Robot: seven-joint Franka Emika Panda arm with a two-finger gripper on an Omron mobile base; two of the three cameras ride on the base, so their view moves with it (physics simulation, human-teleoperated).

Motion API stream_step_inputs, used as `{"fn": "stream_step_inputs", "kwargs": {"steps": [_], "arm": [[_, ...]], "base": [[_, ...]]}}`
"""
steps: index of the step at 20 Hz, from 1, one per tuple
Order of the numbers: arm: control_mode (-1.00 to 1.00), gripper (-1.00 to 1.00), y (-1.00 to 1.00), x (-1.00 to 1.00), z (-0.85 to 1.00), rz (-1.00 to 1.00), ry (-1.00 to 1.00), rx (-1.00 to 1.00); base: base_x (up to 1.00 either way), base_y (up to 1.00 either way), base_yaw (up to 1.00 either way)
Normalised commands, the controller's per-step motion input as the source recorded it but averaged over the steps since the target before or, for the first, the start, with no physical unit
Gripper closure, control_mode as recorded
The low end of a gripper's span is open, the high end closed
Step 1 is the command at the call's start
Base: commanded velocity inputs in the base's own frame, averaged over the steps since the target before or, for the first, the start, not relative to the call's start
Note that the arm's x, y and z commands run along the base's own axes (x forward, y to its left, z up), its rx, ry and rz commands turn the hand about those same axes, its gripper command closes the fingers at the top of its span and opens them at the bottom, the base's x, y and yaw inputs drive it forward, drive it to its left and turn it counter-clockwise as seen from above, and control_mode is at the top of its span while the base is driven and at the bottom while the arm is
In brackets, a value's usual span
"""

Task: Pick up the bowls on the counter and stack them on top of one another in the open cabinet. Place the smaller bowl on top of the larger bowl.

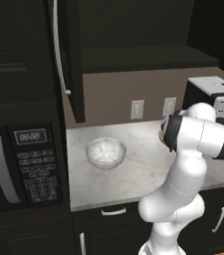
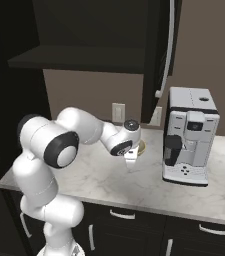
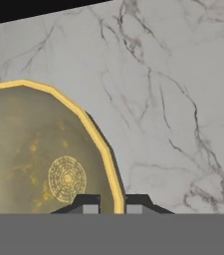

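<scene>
The fingers [image 3: 112,203] are pinching the rim of the smaller bowl [image 3: 39,159], one tip inside and one outside, their bases cut off. Beyond them the marble counter [image 3: 183,89] is stretching away. The arm is hiding most of that bowl from the base views; the larger bowl [image 1: 106,152] is sitting well apart.

You get flat, dim rendered light: the cabinet [image 1: 133,30] interior sinks into near-black, while the counter [image 1: 133,169] reads bright. Shadows stay soft; edges look slightly pixelated, without glare.

The microwave [image 1: 19,169] display [image 1: 30,136] reads roughly "00:00", blurred.
</scene>
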Motion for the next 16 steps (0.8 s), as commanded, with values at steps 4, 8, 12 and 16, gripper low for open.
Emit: {"fn": "stream_step_inputs", "kwargs": {"steps": [4,8,12,16], "arm": [[-1.0,1.0,0.24,-0.35,0.39,0.01,-0.15,-0.03],[-1.0,1.0,0.37,-0.16,0.57,0.04,-0.1,-0.06],[-1.0,1.0,0.44,0.0,0.6,0.08,0.0,-0.07],[-1.0,1.0,0.44,0.0,0.67,0.11,0.0,-0.08]], "base": [[0.0,0.0,0.0],[0.0,0.0,0.0],[0.0,0.0,0.0],[0.0,0.0,0.0]]}}
